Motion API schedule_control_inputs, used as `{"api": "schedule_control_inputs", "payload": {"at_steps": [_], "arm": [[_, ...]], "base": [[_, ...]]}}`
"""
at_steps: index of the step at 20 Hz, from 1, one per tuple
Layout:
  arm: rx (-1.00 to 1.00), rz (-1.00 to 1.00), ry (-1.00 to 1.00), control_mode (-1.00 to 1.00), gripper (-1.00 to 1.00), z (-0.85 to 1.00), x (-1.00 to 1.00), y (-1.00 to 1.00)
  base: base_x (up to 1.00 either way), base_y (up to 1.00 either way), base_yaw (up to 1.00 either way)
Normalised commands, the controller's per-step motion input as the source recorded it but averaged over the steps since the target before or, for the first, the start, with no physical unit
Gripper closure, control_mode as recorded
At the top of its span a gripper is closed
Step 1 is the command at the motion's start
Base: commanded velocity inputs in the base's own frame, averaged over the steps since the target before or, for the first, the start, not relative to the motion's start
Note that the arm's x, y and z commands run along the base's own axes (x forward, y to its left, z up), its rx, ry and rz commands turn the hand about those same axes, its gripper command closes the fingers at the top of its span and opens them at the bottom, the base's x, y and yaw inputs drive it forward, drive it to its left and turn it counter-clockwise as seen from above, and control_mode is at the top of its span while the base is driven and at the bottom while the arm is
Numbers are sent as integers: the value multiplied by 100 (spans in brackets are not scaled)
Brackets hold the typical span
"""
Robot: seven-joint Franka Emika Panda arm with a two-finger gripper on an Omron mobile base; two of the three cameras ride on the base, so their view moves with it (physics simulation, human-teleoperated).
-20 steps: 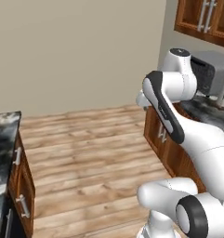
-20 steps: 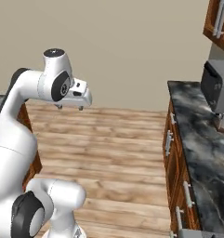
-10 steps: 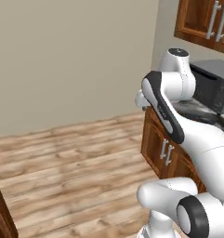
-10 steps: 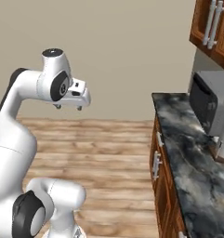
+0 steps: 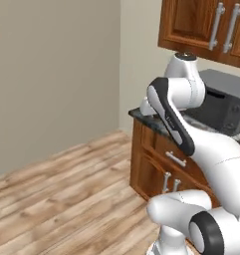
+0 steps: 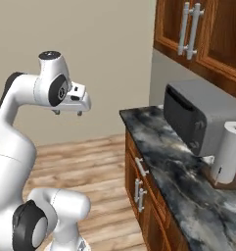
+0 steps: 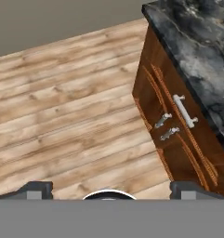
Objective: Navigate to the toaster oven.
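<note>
The base has swung toward the toaster oven (image 6: 200,115); arm tucked high, jaws spread wide over floor.

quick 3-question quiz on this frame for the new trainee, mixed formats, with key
1. True or false: the toaster oven stands on the dark marble counter below the wooden wall cabinets.
2. What stands right beside the toaster oven, nearer the camera in the right base view? A) paper towel roll B) kettle C) pan
3. Fill in: the gripper hangs over the wooden ____, holding nothing.

Key: 1 true; 2 A, the paper towel roll; 3 floor.
</note>
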Motion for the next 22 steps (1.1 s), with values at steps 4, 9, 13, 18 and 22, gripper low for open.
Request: {"api": "schedule_control_inputs", "payload": {"at_steps": [4,9,13,18,22], "arm": [[0,0,0,100,-100,0,0,0],[0,0,0,100,-100,0,0,0],[0,0,0,100,-100,0,0,0],[0,0,0,100,-100,0,0,0],[0,0,0,100,-100,0,0,0]], "base": [[96,6,-59],[65,18,-71],[60,19,-73],[84,37,-68],[100,35,-39]]}}
